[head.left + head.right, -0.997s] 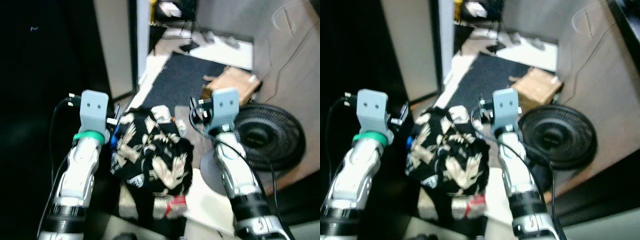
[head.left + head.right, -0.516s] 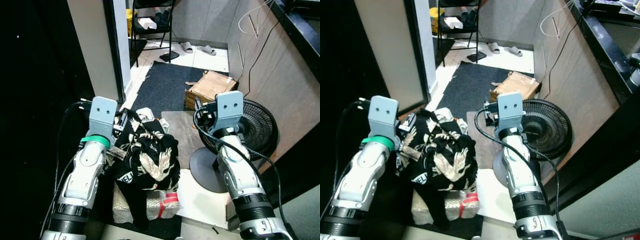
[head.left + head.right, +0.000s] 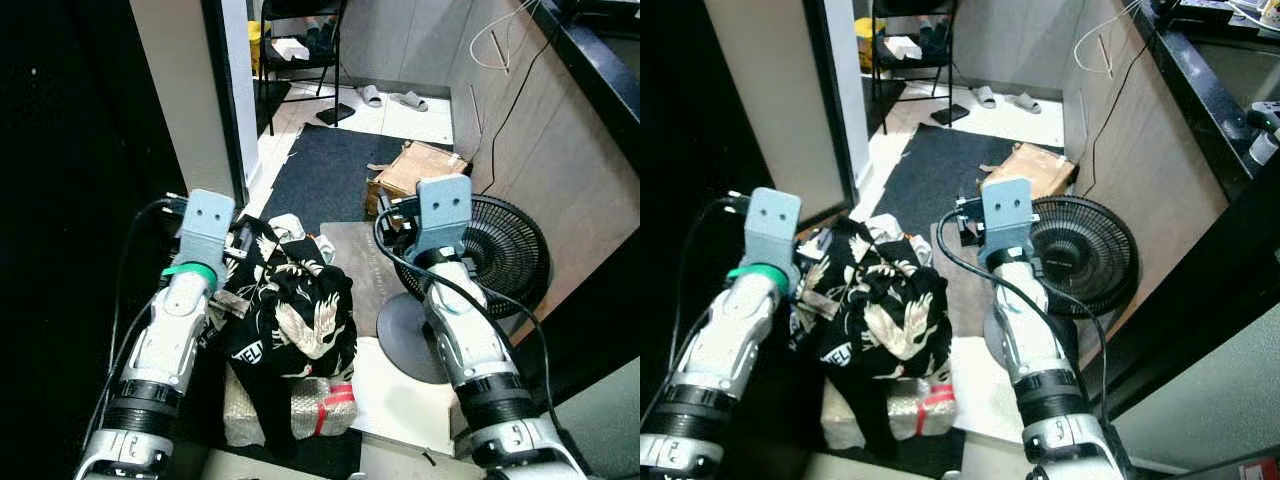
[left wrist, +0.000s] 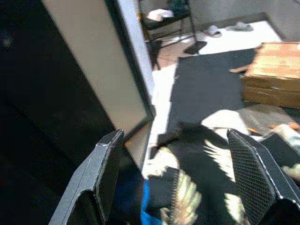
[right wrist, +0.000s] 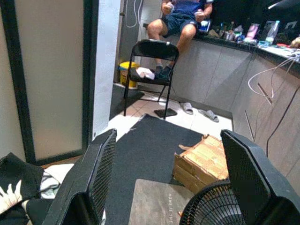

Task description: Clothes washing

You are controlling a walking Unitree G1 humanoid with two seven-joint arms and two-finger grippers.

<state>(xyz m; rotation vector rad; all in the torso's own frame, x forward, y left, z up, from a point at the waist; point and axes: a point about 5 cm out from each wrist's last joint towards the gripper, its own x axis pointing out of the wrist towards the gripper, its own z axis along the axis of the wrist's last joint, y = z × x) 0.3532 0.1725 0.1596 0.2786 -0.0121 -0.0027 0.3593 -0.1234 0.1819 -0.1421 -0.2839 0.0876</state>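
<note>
A black garment with a white bird print (image 3: 295, 320) lies heaped on a silver wrapped bundle (image 3: 305, 400) on the floor. My left gripper (image 3: 243, 243) is at the heap's upper left edge. In the left wrist view its fingers (image 4: 105, 164) stand wide apart, and the garment (image 4: 206, 173) lies just beyond them, not pinched. My right gripper (image 3: 393, 215) hovers open in the air to the right of the heap, above a grey board. In the right wrist view a corner of the garment (image 5: 16, 180) lies low beside one finger (image 5: 101, 164).
A black floor fan (image 3: 500, 260) stands close to my right arm. A cardboard box (image 3: 415, 170) and a dark mat (image 3: 325, 175) lie ahead. Left is a pale door panel (image 3: 185, 100). A person (image 5: 180, 18) sits beyond a black folding chair (image 5: 150, 51).
The head camera has moved and the picture has sharpened. Both arms hold nearly the same pose, the right one slightly further left. The garment stays heaped on the bundle.
</note>
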